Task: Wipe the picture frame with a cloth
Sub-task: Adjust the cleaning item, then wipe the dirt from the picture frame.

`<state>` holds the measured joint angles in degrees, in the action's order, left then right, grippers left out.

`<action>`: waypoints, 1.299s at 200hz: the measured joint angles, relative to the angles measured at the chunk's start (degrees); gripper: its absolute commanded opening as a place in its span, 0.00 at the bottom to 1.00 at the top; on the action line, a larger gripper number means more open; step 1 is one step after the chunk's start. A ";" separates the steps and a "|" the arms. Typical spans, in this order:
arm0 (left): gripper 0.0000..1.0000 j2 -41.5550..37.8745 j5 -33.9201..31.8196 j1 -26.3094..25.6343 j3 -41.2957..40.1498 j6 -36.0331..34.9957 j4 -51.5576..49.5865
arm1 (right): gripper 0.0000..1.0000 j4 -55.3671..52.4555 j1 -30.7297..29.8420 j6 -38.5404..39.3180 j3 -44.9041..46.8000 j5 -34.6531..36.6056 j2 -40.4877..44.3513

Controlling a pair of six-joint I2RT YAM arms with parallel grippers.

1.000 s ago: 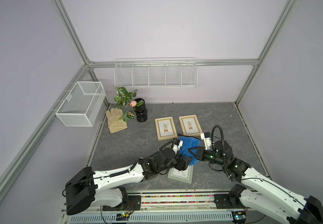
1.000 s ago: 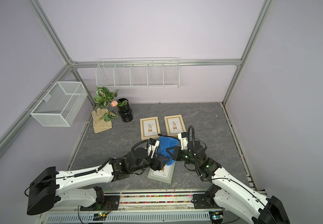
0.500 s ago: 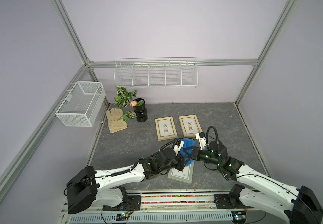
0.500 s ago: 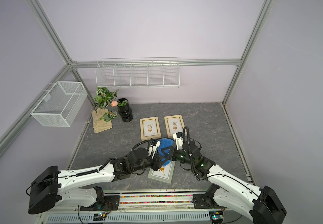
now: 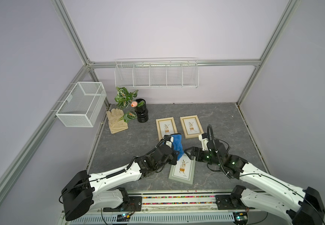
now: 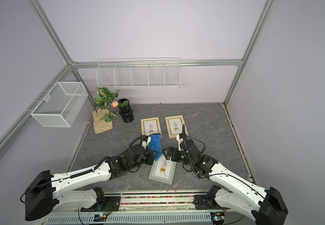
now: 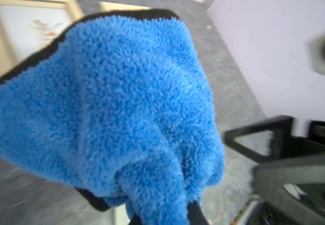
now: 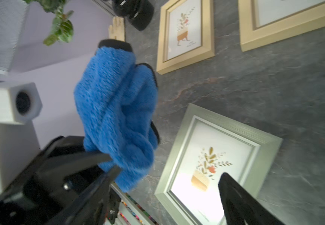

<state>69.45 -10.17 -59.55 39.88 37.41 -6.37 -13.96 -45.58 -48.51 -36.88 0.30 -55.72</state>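
**tinker_joe:** What's the room like?

**pixelmoth:** It's a dark grey marbled surface point(image 5: 216, 116) boxed in by lilac walls and aluminium posts. There's a white wire shelf point(image 5: 156, 75) on the back wall and a mesh basket point(image 5: 81, 104) on the side wall. A black plant pot point(image 5: 141, 114) stands in the far left corner, with a beige glove point(image 5: 116, 122) just beside it. 2 wooden frames point(image 5: 166, 128) lie flat side by side mid-surface. 1 grey frame point(image 5: 183, 171) lies flat nearer the robot, turned at a slight angle.

**tinker_joe:** And the cloth?

**pixelmoth:** The blue cloth point(image 5: 177, 145) is up off the surface, bunched at one end in the left claw point(image 5: 175, 155), which is pinched tight on it (the left wrist view is basically all blue fluff). Its lower end is by the far corner of the grey frame, but I can't tell if it touches. The right claw point(image 5: 188, 154) sits just beside the cloth with its jaws spread wide. It has nothing in them and isn't touching the cloth.
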 measured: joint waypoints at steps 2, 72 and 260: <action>0.01 -0.02 -0.20 0.07 0.00 0.02 -0.50 | 0.90 -0.68 0.00 0.09 -0.04 0.37 0.00; 0.00 -0.24 -3.72 0.28 0.59 -1.09 -14.10 | 0.89 -19.85 0.00 0.74 -0.74 8.13 -3.61; 0.00 13.92 9.25 0.28 2.54 -0.13 -3.89 | 0.31 -10.93 0.00 3.89 -5.68 -1.79 -29.40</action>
<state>83.37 -0.93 -59.27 42.41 37.28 -10.26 -24.88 -45.58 -44.62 -42.57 -1.50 -85.12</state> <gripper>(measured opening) 0.167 0.354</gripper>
